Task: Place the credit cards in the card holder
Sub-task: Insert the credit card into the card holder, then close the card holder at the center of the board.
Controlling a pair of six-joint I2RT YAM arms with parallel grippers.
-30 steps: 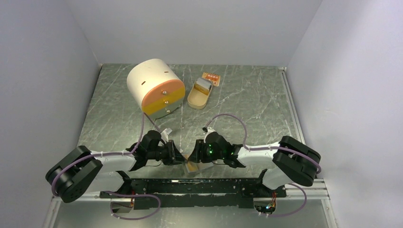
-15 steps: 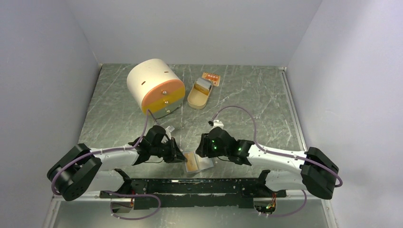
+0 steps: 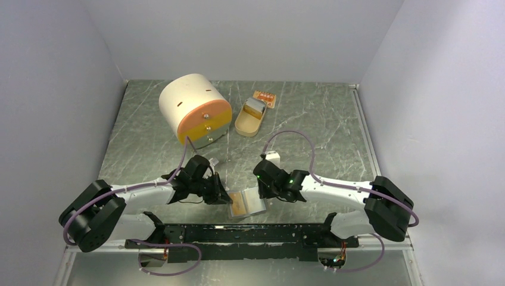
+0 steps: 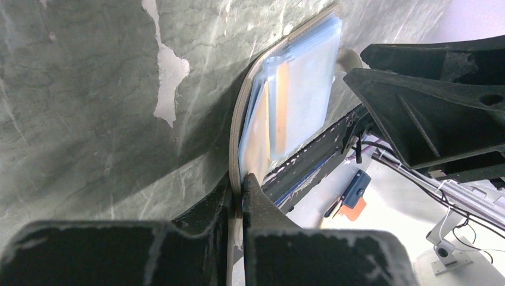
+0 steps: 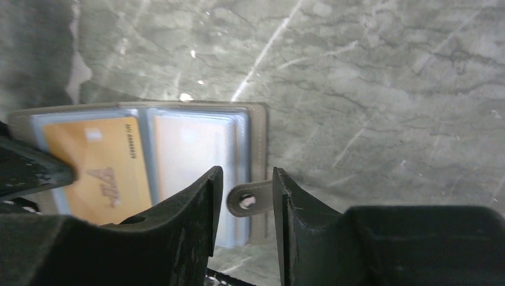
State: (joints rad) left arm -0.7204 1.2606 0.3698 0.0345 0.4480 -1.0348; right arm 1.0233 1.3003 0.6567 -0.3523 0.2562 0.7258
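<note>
The card holder (image 3: 249,204) lies open like a book near the table's front edge, its clear sleeves facing up. A gold-orange credit card (image 5: 98,167) sits in its left sleeve, also visible from above (image 3: 239,204). My left gripper (image 4: 240,193) is shut on the left edge of the holder's tan cover (image 4: 237,125), coming in from the left (image 3: 225,196). My right gripper (image 5: 243,190) is open just over the holder's right page (image 5: 196,140). The holder's small snap tab (image 5: 245,200) lies between its fingers, with a gap on the left side.
A white drum with an orange face (image 3: 193,112) stands at the back left. Beside it are a tan oval tin (image 3: 250,119) and a small orange packet (image 3: 265,98). The black mounting rail (image 3: 238,232) runs along the near edge, right in front of the holder.
My left gripper has closed on the holder's cover edge. The right arm has drawn back to the right and its jaws have narrowed a little. The holder now lies spread open.
</note>
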